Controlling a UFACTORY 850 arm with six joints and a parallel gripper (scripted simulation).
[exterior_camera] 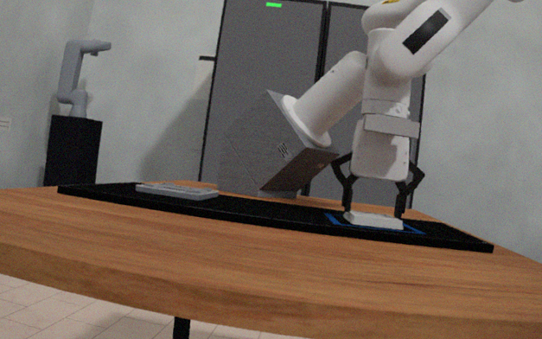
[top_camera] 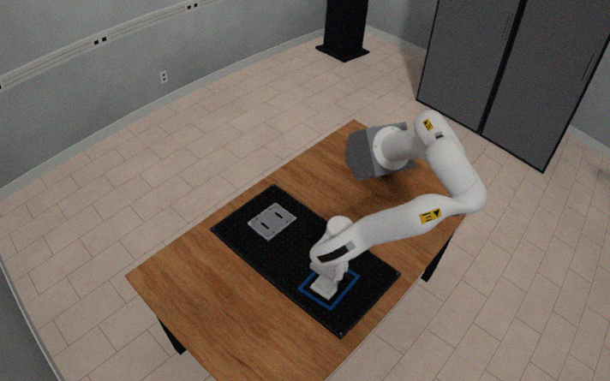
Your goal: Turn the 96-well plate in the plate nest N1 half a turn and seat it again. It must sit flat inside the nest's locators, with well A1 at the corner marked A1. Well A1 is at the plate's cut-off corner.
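Note:
The white 96-well plate lies flat inside a blue-outlined frame at the right end of the black mat. My gripper points straight down right over the plate. It is open wide, with one black finger at each end of the plate and the tips level with the plate's top edge. The fingers stand apart from the plate. From above, the wrist hides the far half of the plate. I cannot make out the cut-off corner or any A1 mark.
A flat grey fixture with two slots lies at the mat's left end. The arm's grey base box stands at the back of the wooden table. Grey cabinets stand behind.

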